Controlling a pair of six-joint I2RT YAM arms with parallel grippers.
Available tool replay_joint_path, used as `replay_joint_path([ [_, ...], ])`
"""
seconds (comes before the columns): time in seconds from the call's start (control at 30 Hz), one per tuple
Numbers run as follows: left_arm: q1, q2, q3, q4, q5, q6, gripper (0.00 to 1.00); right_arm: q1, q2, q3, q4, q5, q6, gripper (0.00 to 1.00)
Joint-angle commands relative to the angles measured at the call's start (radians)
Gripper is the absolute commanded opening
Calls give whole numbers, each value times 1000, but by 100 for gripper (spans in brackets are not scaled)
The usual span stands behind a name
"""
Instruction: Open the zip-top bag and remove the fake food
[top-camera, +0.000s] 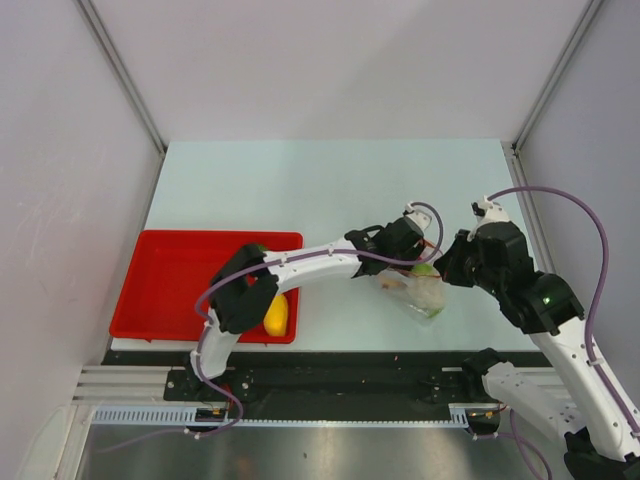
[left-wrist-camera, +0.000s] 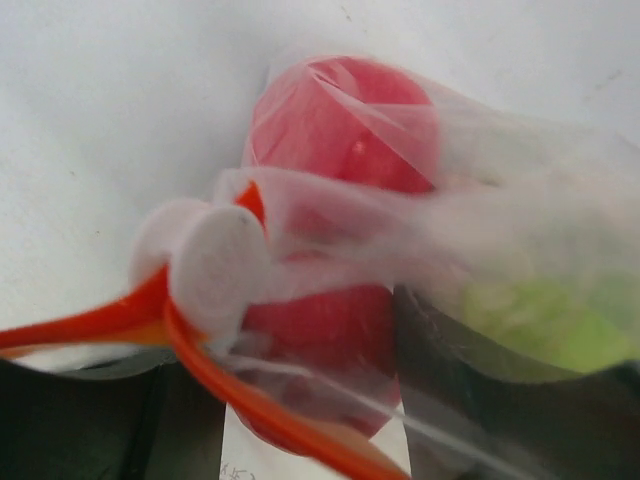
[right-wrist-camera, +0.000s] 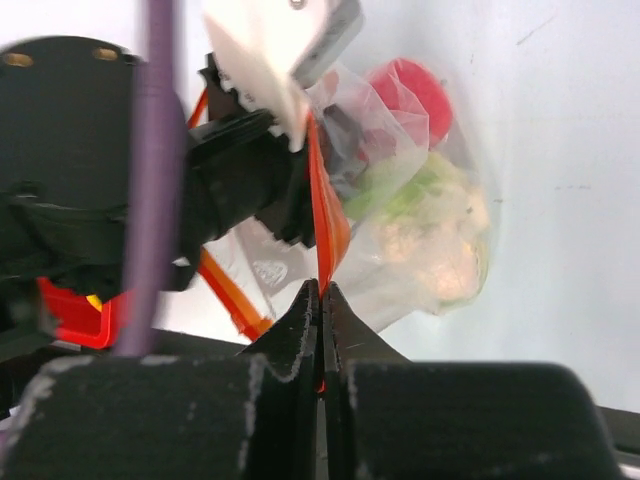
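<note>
Pinching strip of zip-top bag (right-wrist-camera: 440, 230), R gripper (right-wrist-camera: 320, 300) is clenched; L gripper (top-camera: 412, 228) at bag mouth, state unclear. Yellow food (top-camera: 276, 316) in tray (top-camera: 170, 270), front-left of counter (top-camera: 300, 180); rest not out yet.

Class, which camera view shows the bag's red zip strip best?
The right wrist view: the zip strip runs sharp up from the shut right pincer. The left wrist view shows it blurred and close; the top view barely shows it among the arms.
</note>
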Motion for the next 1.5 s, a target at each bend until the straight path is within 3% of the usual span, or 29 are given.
replay_joint_path([
  [0.0,22,-144,32,-82,130,3,20,-5,10,53,45,26,-62,0],
  [0.07,24,-170,58,-103,179,-6,13,-5,14,54,58,21,-65,0],
  [0.37,39,-182,258,-209,349,-93,0,-5,13,5,108,-11,-84,0],
  [0.53,54,-228,259,-145,438,-179,0,-5,8,-4,107,-17,-88,0],
  [0.73,77,-404,198,-76,391,-164,0,-5,-2,-25,92,7,-87,0],
  [1.0,172,-756,-136,-10,260,-130,0,-7,-13,-85,119,3,-91,0],
  [1.13,318,-972,-395,-112,169,-188,0,-8,-13,-85,151,6,-98,0],
  [1.27,444,-1087,-578,-234,58,-273,0,-8,-12,-85,173,1,-98,0],
  [1.4,643,-1146,-711,-353,91,-406,0,-12,-9,-87,187,-2,-98,0],
  [1.47,679,-1162,-791,-372,113,-489,0,-12,-7,-85,188,-5,-96,0],
])
